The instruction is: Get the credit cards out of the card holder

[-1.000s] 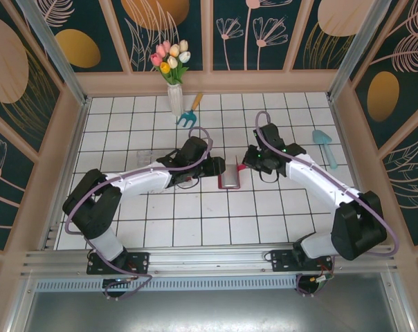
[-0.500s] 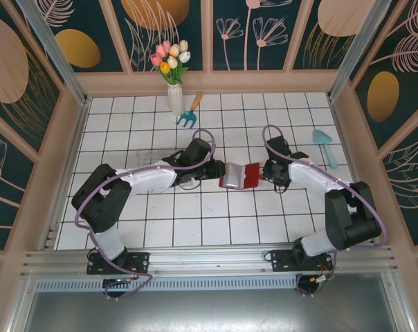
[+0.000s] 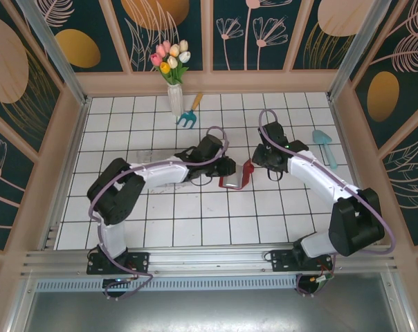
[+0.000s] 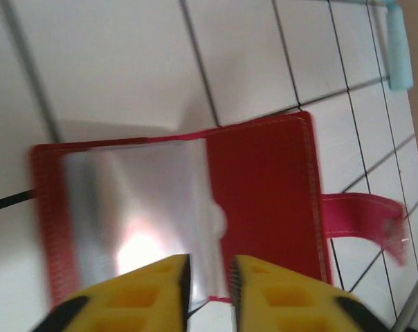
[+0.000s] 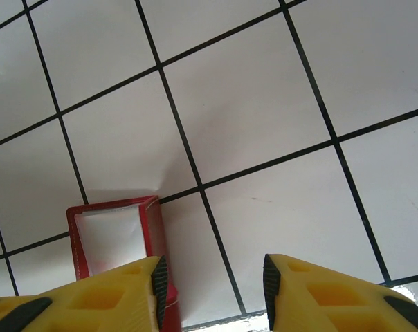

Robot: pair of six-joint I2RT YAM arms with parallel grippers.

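Your card holder [image 3: 235,177] lies open on the tiled bench [image 3: 160,221], mid-bench between both arms, its clear sleeve catching glare. Your left pincer [image 4: 209,277] is closing on the holder's near edge, jaws nearly closed. Your right pincer [image 5: 212,273] is spread wide beside the holder's raised flap.

Left jaws seemingly nearly closed; right apart.

Bright even light; blurred, glare-struck card holder [image 4: 174,207].
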